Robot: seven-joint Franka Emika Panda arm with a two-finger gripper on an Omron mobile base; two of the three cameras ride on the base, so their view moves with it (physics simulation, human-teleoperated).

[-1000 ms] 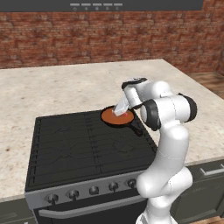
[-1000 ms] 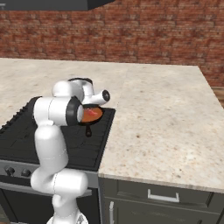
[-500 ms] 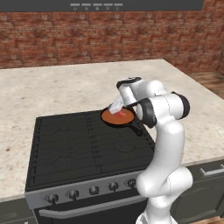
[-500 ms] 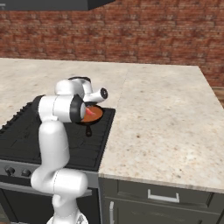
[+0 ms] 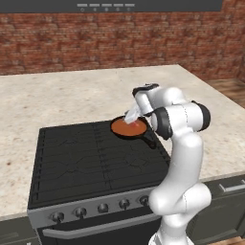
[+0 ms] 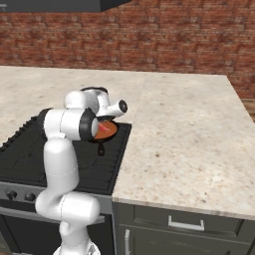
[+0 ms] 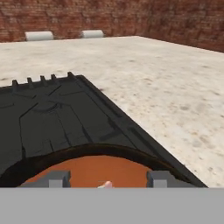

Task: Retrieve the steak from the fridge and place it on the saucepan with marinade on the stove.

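My gripper (image 7: pixel 106 178) hangs low over the pan (image 5: pixel 129 129) on the stove (image 5: pixel 91 162), so the steak (image 7: pixel 105 185) drops only a short way into the marinade (image 7: pixel 103 170). My fingers (image 7: pixel 54 179) stand spread apart, pinching nothing. The steak shows as a pale sliver just below and between them, above the sauce; I cannot tell whether it rests there.

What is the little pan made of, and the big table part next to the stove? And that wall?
The saucepan looks like dark matte metal: black rim and handle, orange-brown sauce inside. The counter looks like polished stone, maybe granite: pale beige with fine speckles. The wall looks like rough red-brown brick with mortar lines. The stove top seems matte black with cast-iron-like grates. It is all rendered, so these are guesses.
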